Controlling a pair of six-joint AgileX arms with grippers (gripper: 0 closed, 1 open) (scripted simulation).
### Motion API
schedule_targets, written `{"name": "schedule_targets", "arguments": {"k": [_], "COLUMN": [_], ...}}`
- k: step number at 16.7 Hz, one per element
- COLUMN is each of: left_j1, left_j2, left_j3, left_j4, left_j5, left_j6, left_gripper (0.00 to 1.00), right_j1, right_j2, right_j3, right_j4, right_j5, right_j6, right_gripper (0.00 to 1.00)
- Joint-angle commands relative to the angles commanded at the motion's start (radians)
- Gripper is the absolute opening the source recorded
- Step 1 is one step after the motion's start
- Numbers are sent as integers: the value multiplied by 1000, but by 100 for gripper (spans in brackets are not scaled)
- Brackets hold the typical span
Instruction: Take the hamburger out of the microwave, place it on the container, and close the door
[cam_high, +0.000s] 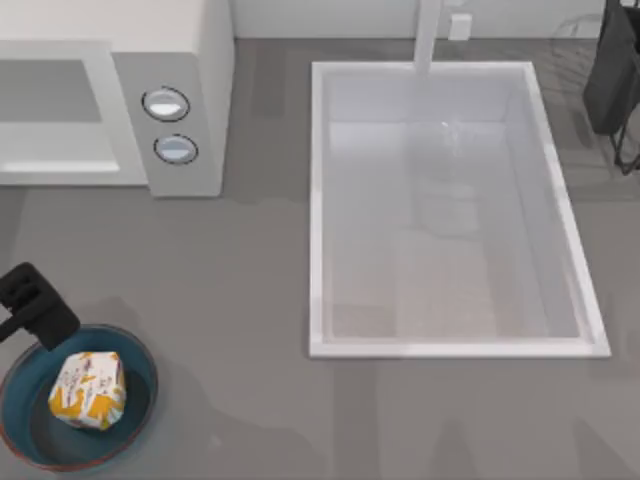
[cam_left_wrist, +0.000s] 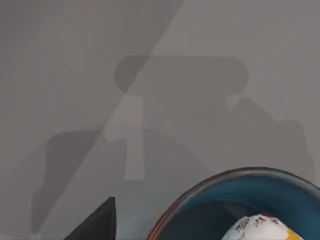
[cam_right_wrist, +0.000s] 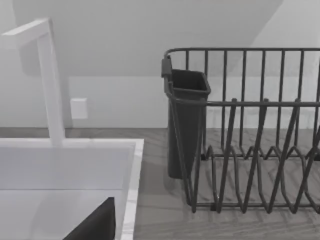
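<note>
At the desk's front left, one paper-wrapped white-and-orange hamburger (cam_high: 88, 390) lies inside one round blue container (cam_high: 140, 420). One white microwave (cam_high: 190, 100) carries two knobs. My left hand (cam_high: 30, 305) hovers beside the container's rim; whether it grips, I cannot tell.

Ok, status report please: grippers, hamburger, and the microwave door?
Left gripper beside container, top view's lower left. Hamburger in container. Microwave front looks open. Right arm parked near dish rack.

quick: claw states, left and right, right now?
Left claw: beside the container, clear of the hamburger; open or closed cannot be told.
Right claw: parked at the dish rack; cannot be told.
</note>
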Motion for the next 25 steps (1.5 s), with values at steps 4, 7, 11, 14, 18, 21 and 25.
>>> {"name": "schedule_targets", "arguments": {"k": [4,7,11,14,18,21,25], "left_j1": [118,188,243,248,248,248,248], "left_j2": [-371,-584,-736,-749,-749,-749,-749], "left_j3": [-192,-308,-398,-406,-406,-406,-406], "left_j4": [255,408,527,538,538,538,538], "left_j5": [131,210,271,277,277,277,277], "left_j6": [439,665,822,835,835,835,835], "left_gripper": [100,100,100,100,92,70,40], "right_j1": [0,0,0,0,0,0,0], "right_j2": [0,0,0,0,0,0,0], "right_j3": [0,0,0,0,0,0,0], "right_j4": [0,0,0,0,0,0,0], "right_j5": [0,0,0,0,0,0,0], "right_j6": [0,0,0,0,0,0,0], "right_gripper": [100,100,100,100,100,100,100]}}
